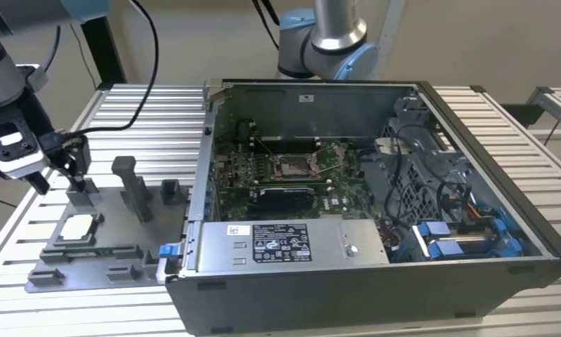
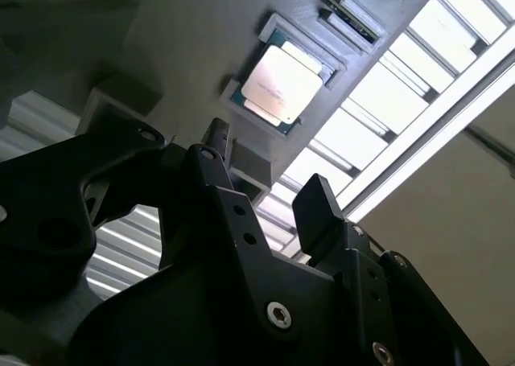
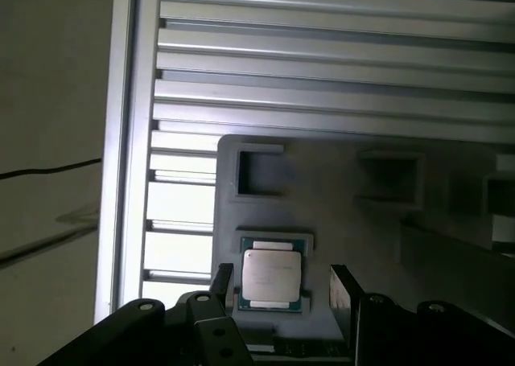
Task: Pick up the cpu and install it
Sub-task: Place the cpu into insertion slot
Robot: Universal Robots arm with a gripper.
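Hovering at the left of the exterior view, I take stock. The open case (image 1: pixel 374 210) fills the centre and right, its socket (image 1: pixel 294 166) bare. At lower left sits the grey fixture (image 1: pixel 121 246), and the cpu (image 1: pixel 78 227) lies flat in its pocket. My gripper (image 1: pixel 57 175) hangs above it, fingers (image 3: pixel 344 289) spread wide, holding nothing. A clean pick, I judge, needs me centred, square to the chip's edges and level.

The gap from the spread gripper (image 1: pixel 60 184) down to the cpu (image 1: pixel 77 227) is open. On its computer case (image 1: pixel 355 281) side a tall grey post (image 1: pixel 133 186) stands close, with a shorter block (image 1: pixel 170 190) beyond. Its other side is free over the slatted table (image 1: pixel 4 256).
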